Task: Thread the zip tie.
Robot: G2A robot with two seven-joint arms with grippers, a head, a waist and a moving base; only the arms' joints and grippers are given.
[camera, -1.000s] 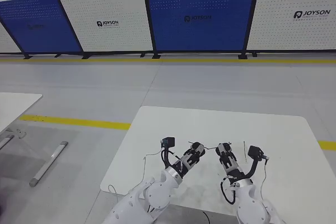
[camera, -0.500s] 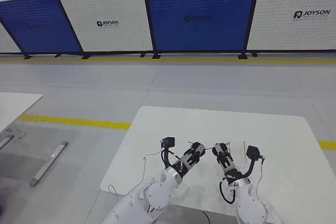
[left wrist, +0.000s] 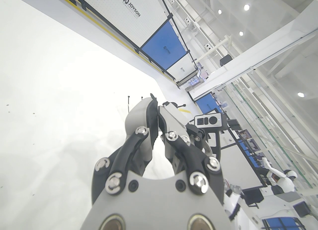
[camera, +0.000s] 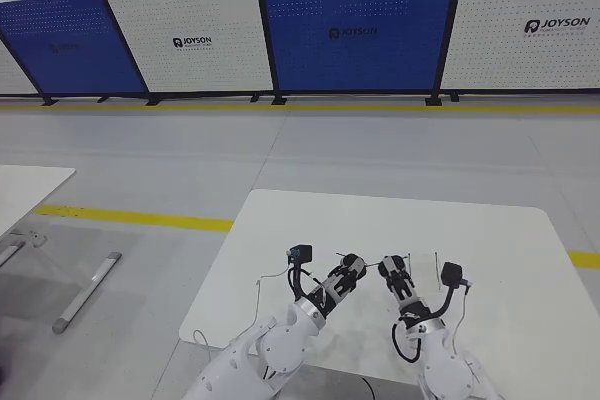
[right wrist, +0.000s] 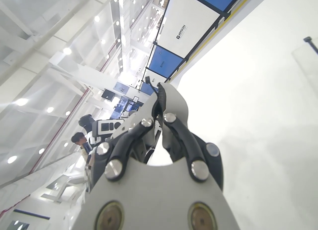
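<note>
You're working over the 6 o'clock half of the white table (camera: 480, 230), with both arms coming up from its near edge. Your left gripper (camera: 351, 264) is sitting just at 9 o'clock of your right gripper (camera: 389, 267), with a small gap showing between them. The left one is pointing toward about 1 o'clock and the right one toward about 11 o'clock, so their tips are leaning toward each other.

Both sets of fingers are pressing fully together, with no daylight showing between the pads in either wrist view. The zip tie (camera: 370, 263) is showing as a thin black strap that is bridging the gap between the two grippers above the table. In the top view, a short length is also sticking out of the left gripper toward 10 o'clock, so you're pinching it with both hands. In the right wrist view, its small square head is poking out past the right fingertips on a short stub of strap.

Two spare ties are standing upright on the table on the right gripper's far side. One (camera: 437, 265) is standing at its 3 o'clock and the other (camera: 409, 254) at its 2 o'clock, both apart from the grippers.
</note>
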